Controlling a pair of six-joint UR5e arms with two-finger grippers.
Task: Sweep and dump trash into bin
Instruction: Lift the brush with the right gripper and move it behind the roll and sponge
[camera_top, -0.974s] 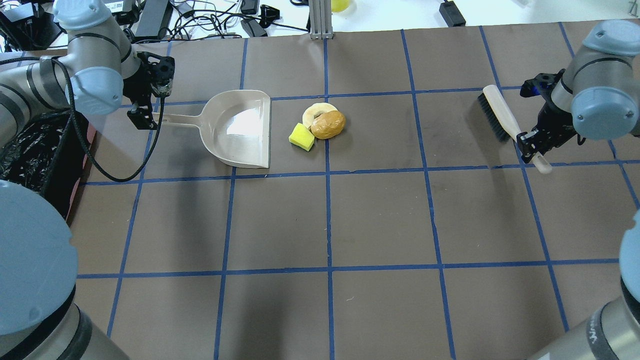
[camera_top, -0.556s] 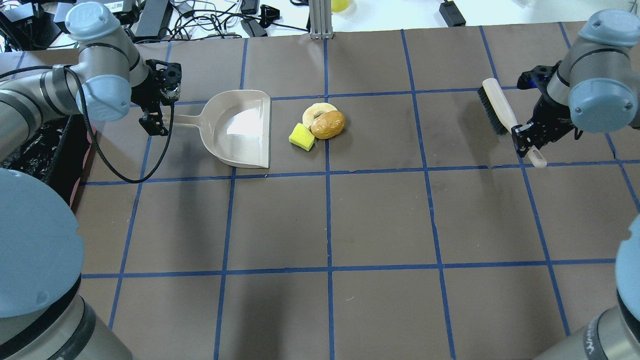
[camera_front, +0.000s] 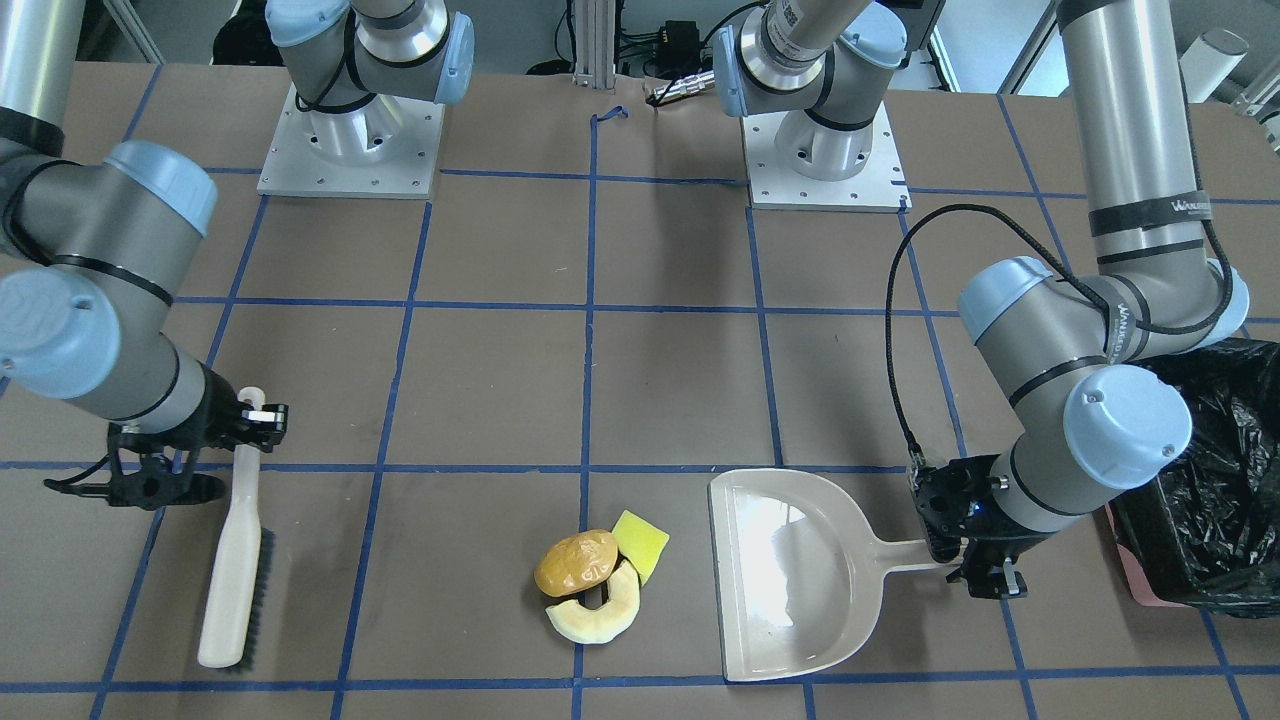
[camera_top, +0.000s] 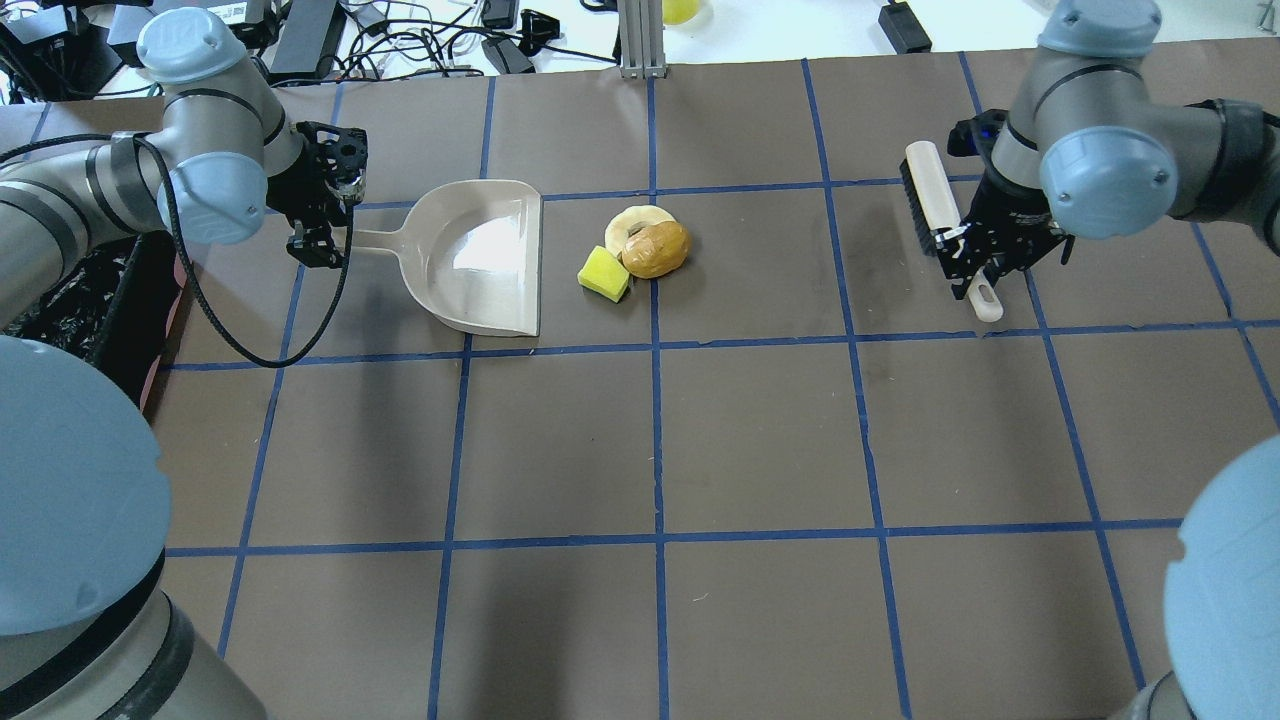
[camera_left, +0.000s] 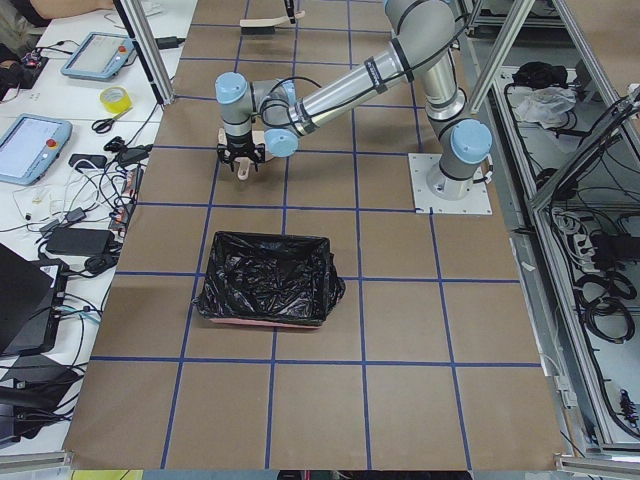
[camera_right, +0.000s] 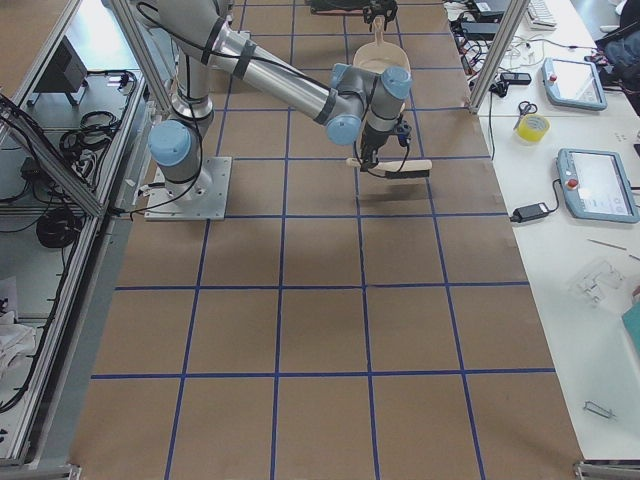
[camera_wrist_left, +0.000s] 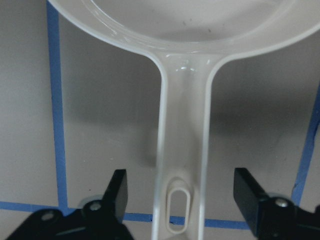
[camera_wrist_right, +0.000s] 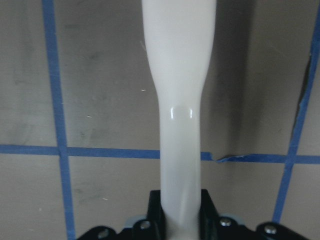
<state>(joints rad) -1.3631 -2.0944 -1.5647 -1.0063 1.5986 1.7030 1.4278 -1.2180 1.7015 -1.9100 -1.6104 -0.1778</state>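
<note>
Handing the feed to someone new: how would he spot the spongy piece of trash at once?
In the overhead view's left half, find the beige dustpan; three pieces cluster just off its open edge. The spongy square is the one nearest the pan. It alone is yellow-green with straight sides; the golden-brown lump is glossy and rounded, the cream slice curved.

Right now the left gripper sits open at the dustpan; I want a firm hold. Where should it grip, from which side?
Grip the dustpan by its handle ahead of the hang hole, from above. The handle lies flat, narrow and straight-sided, between the open fingers of the left gripper; the scoop is too wide.
</note>
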